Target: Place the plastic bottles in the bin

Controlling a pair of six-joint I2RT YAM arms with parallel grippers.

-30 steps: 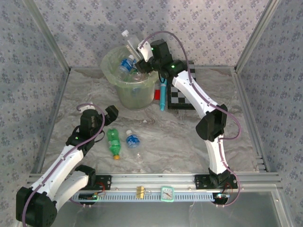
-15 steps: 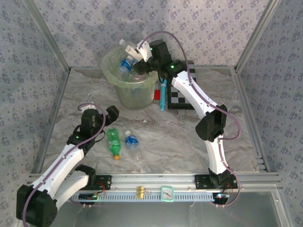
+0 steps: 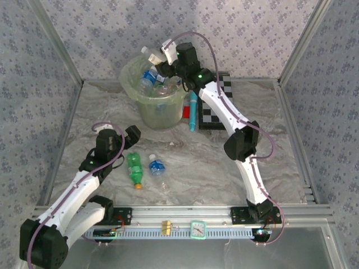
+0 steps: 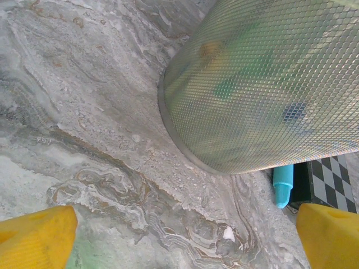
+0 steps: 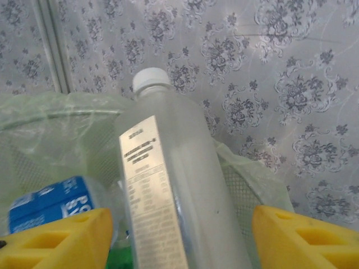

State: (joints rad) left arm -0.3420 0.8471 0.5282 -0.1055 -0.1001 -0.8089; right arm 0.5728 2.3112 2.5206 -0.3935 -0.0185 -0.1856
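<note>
My right gripper (image 3: 159, 60) hangs over the bin (image 3: 154, 98), a pale-green bucket lined with a clear bag. A clear bottle with a white cap (image 3: 149, 54) stands between its yellow fingers (image 5: 61, 238), cap up (image 5: 168, 190). Inside the bin lie more plastic bottles, among them a blue-labelled one (image 3: 149, 75) (image 5: 47, 204). On the table a green bottle with a yellow cap (image 3: 134, 168) and a clear blue-labelled bottle (image 3: 157, 167) lie side by side. My left gripper (image 3: 119, 134) is open just beyond them, facing the bin wall (image 4: 263, 84), with nothing between its fingers (image 4: 33, 238).
A slim teal tube (image 3: 192, 112) (image 4: 283, 190), a small red block (image 3: 185, 111) and a black-and-white checkerboard (image 3: 216, 109) lie right of the bin. Patterned walls and metal frame posts close in the table's back and sides.
My right gripper has shifted a little left over the bin, and the clear bottle still leans left. The left arm has not moved.
</note>
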